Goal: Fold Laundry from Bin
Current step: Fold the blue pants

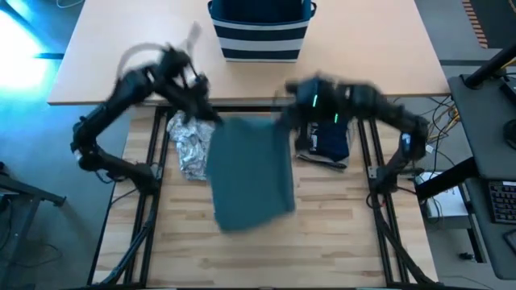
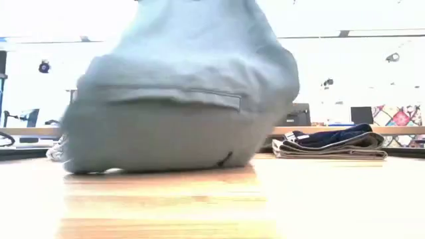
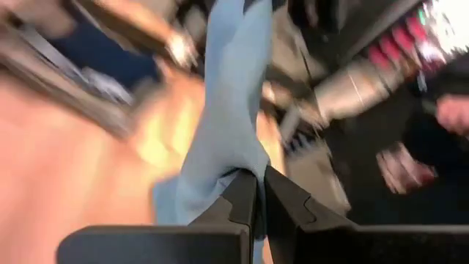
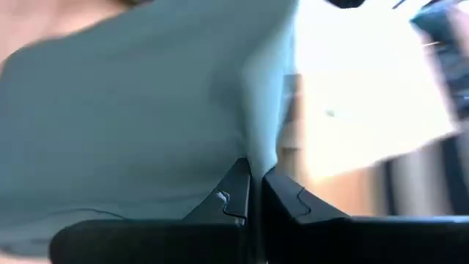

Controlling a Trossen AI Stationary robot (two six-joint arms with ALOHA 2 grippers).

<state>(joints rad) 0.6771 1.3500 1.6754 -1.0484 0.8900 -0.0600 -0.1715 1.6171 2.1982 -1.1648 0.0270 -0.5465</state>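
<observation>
teal garment (image 1: pixel 251 173) between patterned (image 1: pixel 189 143), navy (image 1: pixel 326 143) garments

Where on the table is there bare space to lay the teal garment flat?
Bare wood lies in front of the teal garment toward the near table edge. The middle is bare too, with patterned garment one side, navy stack the other.

Wood-slat table (image 1: pixel 242 258) lies below left gripper (image 1: pixel 211 118) and right gripper (image 1: pixel 287 117), w/ black frame rails (image 1: pixel 153 201) along it. Lighter desk (image 1: pixel 129 48) just beyond left gripper. Cables (image 1: pixel 439 103) and keyboard (image 1: pixel 501 201) sit well outboard of right gripper, off the table. Dark monitor (image 2: pixel 362 115) in room bkgd.
</observation>
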